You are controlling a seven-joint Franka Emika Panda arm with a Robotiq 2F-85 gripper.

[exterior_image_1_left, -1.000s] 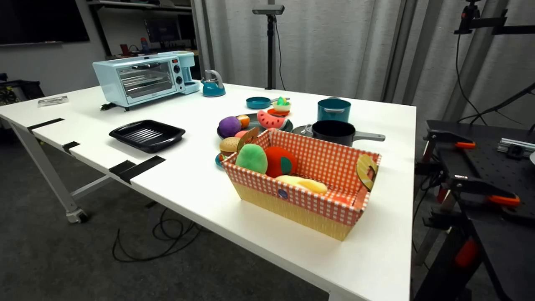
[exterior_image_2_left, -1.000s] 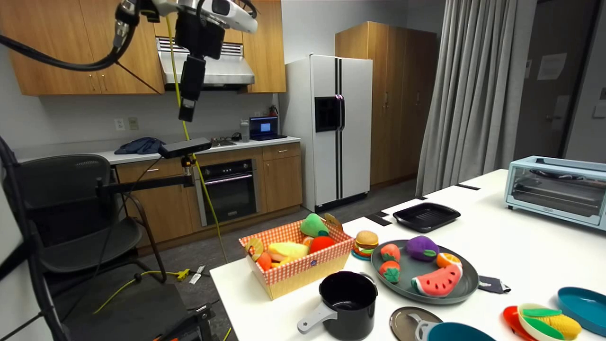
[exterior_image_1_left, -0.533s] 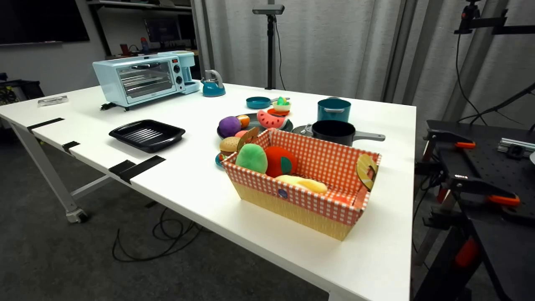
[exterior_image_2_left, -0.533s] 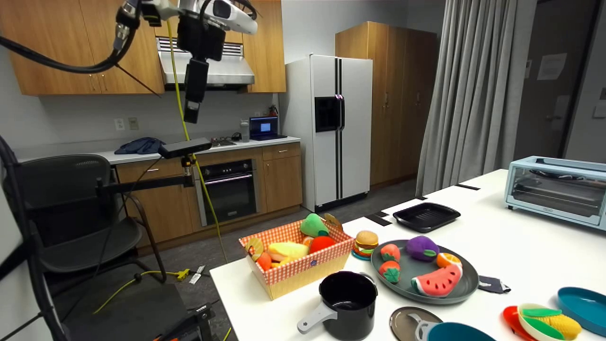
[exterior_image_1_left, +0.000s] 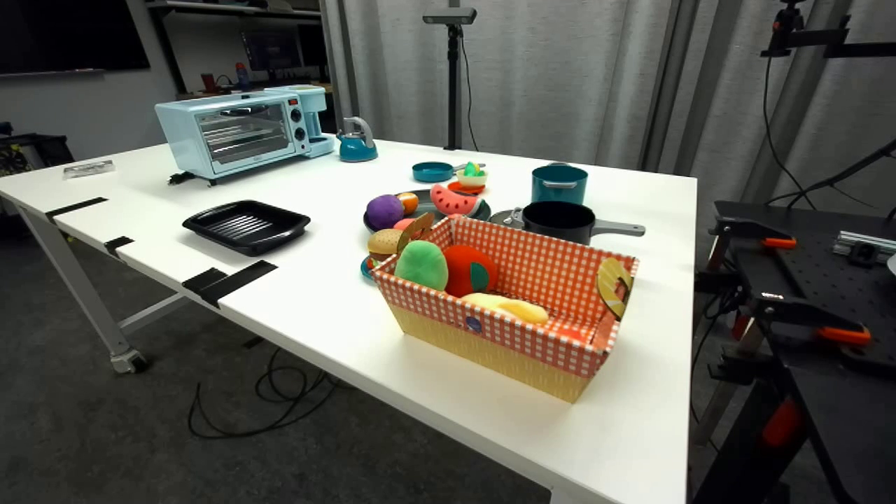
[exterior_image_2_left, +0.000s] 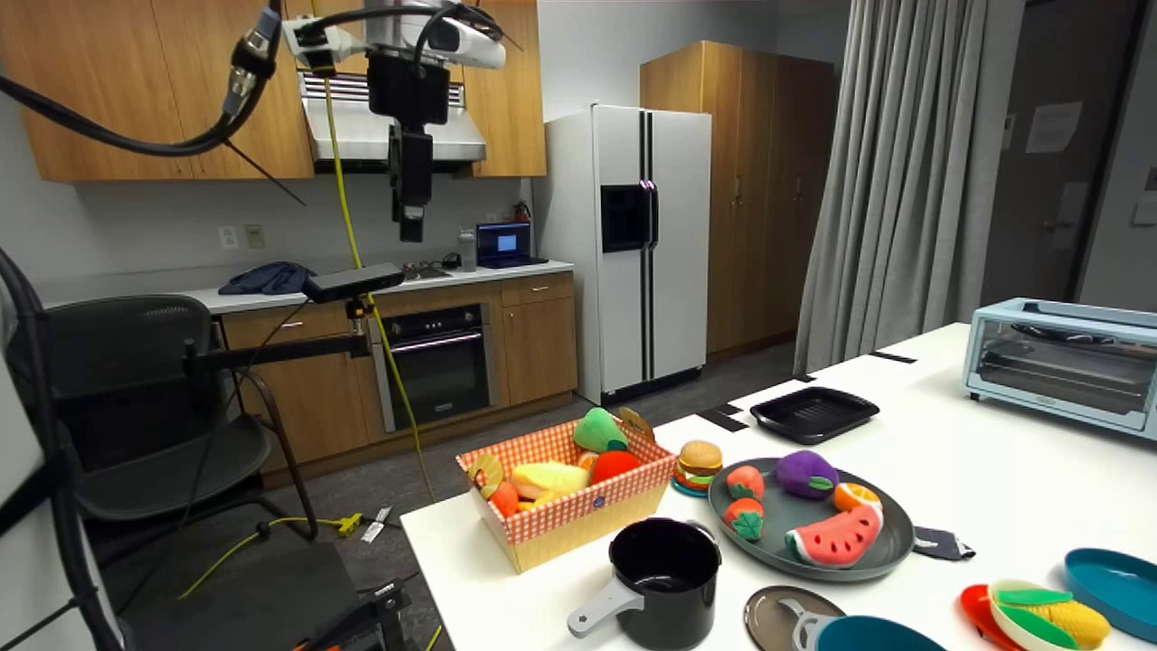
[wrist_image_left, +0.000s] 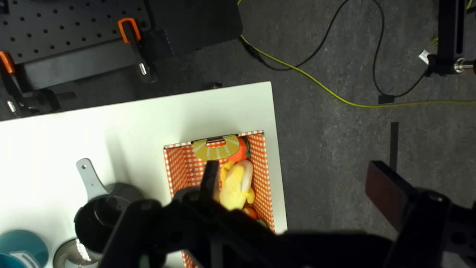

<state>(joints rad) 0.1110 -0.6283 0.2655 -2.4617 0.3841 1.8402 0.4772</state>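
A red-and-white checked card basket (exterior_image_1_left: 518, 343) with a straw-yellow base stands upright near a corner of the white bench (exterior_image_1_left: 329, 315), a soft yellow plush banana (wrist_image_left: 234, 190) lying inside. The gripper (wrist_image_left: 292, 167) hangs well above — fingers spread wide, nothing between them; in the wrist view one finger overlaps the basket, the other the floor (wrist_image_left: 334, 149). The basket looks light and thin-walled, apt to crease under a hard squeeze, so its narrow rim seems the best hold. The banana should be light and squashy, easiest pinched across the middle, though the walls leave little room around it. A yellow slice-shaped card handle (exterior_image_1_left: 609, 281) rises at one end; a round green plush fruit (exterior_image_1_left: 421, 266) and a red plush fruit (exterior_image_1_left: 462, 271) crowd the other. A tan-bunned toy burger (exterior_image_2_left: 699, 459) sits just outside. A black, grey-handled pot (exterior_image_2_left: 669, 588) along one long side looks the likeliest obstacle — nearby, a dark grey round plate (exterior_image_2_left: 786, 514) bears a pink plush watermelon wedge (exterior_image_2_left: 838, 536).
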